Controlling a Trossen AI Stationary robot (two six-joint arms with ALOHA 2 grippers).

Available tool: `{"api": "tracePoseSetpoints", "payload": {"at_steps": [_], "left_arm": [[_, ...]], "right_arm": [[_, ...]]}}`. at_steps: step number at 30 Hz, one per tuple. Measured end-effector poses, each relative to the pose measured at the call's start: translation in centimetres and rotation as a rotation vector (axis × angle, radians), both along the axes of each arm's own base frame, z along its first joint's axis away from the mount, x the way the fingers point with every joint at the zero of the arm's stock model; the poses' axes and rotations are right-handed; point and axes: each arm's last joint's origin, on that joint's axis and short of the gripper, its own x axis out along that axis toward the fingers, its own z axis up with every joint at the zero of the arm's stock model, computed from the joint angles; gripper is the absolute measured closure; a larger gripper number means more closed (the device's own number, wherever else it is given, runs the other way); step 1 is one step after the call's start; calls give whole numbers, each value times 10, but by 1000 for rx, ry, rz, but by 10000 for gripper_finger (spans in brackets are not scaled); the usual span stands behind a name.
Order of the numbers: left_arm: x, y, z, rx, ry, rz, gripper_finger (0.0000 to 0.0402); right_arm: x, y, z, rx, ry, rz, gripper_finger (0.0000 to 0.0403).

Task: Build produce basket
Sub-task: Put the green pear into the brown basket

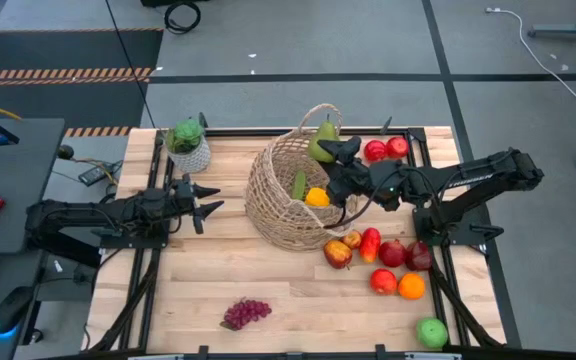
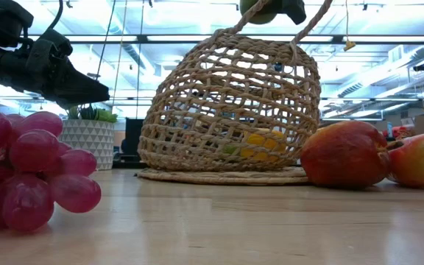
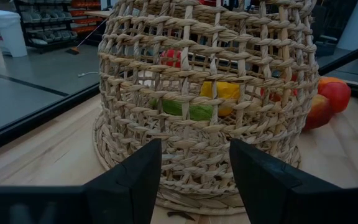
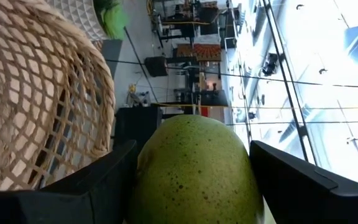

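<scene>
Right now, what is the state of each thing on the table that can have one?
basket: standing upright, pepper and cucumber inside
pear: held above the basket
right end effector: shut on the pear
left end effector: open, empty
grape bunch: lying loose

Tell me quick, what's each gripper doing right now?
Left gripper: open, empty, facing the wicker basket.
Right gripper: shut on the green pear, above the basket.
</scene>
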Motion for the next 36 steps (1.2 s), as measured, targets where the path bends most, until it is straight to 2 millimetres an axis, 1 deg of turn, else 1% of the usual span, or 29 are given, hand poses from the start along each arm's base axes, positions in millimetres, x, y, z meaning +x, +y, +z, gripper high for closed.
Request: {"api": "tracePoseSetpoints", "payload": {"at_steps": [1,4,9,17,22,25,27,30,36], "left_arm": [[0,0,0,0,0,0,203],[0,0,0,0,0,0,206],[0,0,0,0,0,0,208],[0,0,0,0,0,1,208],[0,0,0,0,0,0,206],[0,0,0,0,0,0,204],[0,0,0,0,0,0,203],[0,0,0,0,1,0,205],[0,0,0,0,1,0,208]], "right_arm": [[0,0,0,26,-21,-3,93],[1,-1,-1,181,-157,-24,93],[0,-10,-3,434,-388,-115,93],[-1,-25,-11,707,-606,-230,93],[-1,-26,-11,861,-765,-256,93],[-1,-27,-13,986,-847,-253,93],[0,-27,-15,1091,-852,-227,93],[1,-30,-18,1296,-866,-199,93],[2,-43,-19,1712,-969,-209,93]]}}
